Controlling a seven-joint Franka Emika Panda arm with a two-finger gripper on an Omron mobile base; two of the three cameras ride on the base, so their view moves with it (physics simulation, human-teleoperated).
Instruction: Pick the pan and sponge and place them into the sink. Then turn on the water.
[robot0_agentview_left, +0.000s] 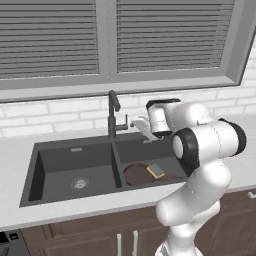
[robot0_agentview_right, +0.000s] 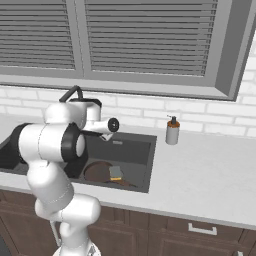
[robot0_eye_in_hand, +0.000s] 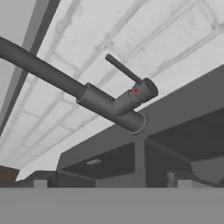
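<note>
The dark reddish-brown pan (robot0_agentview_left: 139, 174) (robot0_agentview_right: 98, 171) lies in the right basin of the dark grey sink (robot0_agentview_left: 30, 170) (robot0_agentview_right: 148, 165). The yellow sponge (robot0_agentview_left: 155, 170) (robot0_agentview_right: 116, 172) rests on the pan's right side. The slim dark faucet (robot0_agentview_left: 112, 114) (robot0_eye_in_hand: 105, 105) stands behind the centre divider, and no water runs from it. My gripper (robot0_agentview_left: 134, 122) (robot0_eye_in_hand: 112, 181) hovers just right of the faucet, above the right basin, pointing at it. It is open, with its fingertips (robot0_eye_in_hand: 40, 181) wide apart and nothing between them. In the hand view the faucet's thin side lever (robot0_eye_in_hand: 122, 69) is close ahead.
A grey soap dispenser bottle (robot0_agentview_right: 172, 131) stands on the counter to the right of the sink. A white brick wall and a shuttered window rise behind the faucet. My own arm crosses over the sink's right front corner.
</note>
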